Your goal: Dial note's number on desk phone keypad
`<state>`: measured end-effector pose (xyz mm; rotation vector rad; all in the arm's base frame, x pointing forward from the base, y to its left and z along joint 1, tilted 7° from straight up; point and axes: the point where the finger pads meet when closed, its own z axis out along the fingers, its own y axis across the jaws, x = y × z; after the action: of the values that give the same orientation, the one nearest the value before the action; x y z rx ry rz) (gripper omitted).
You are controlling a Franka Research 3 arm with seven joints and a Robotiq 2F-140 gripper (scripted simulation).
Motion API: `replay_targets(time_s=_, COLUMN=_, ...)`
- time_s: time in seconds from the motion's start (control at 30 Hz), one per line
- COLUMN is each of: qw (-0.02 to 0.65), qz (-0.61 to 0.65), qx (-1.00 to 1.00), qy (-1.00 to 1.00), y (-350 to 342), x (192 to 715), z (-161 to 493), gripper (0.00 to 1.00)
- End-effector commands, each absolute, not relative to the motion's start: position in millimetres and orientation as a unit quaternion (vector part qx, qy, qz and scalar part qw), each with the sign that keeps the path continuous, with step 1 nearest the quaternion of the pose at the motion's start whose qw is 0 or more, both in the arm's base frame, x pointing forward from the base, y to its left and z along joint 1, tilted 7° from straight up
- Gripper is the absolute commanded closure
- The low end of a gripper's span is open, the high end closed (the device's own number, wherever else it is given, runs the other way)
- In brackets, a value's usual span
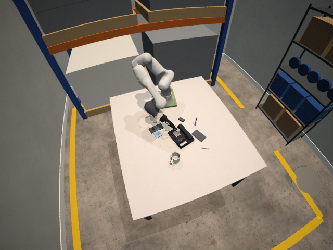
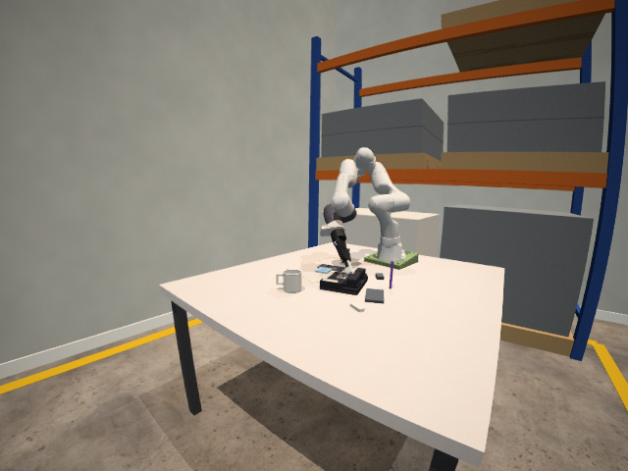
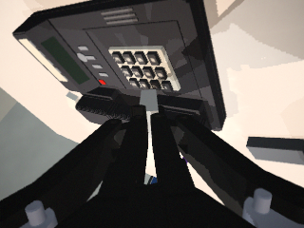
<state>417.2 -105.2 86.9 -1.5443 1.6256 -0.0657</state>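
The black desk phone [image 1: 180, 138] [image 2: 344, 282] [image 3: 62, 43] lies in the middle of the white table [image 1: 188, 174]. Its handset [image 1: 186, 132] [image 3: 102, 106] rests in the cradle. The pale keypad [image 1: 176, 133] [image 3: 140, 68] lies beside it. A small blue note [image 1: 157, 133] [image 2: 322, 269] lies on the table left of the phone. My gripper [image 1: 175, 129] [image 2: 348, 271] [image 3: 149, 102] is shut and empty. It slants down from the arm, and its joined fingertips point at the keypad's row nearest the handset. I cannot tell whether they touch a key.
A grey mug [image 1: 175, 158] [image 2: 291, 280] stands in front of the phone. A grey pad [image 1: 199, 135] [image 2: 374, 295], a purple pen [image 1: 195, 121] [image 2: 391, 275], a small dark block [image 1: 181, 119] and a white eraser [image 1: 205, 147] lie to the right. A dark card [image 1: 155, 127] lies by the note.
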Motion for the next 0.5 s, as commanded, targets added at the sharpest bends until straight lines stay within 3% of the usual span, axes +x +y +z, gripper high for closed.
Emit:
replay_targets(time_s=0.0, qw=0.434, qz=-0.03, qx=-0.622, qy=0.651, y=-107.3, x=418.4, z=86.7, gripper=1.0)
replay_targets(time_s=0.47, qw=0.434, qz=-0.03, qx=-0.622, qy=0.651, y=-107.4, x=418.6, z=85.2, gripper=1.0)
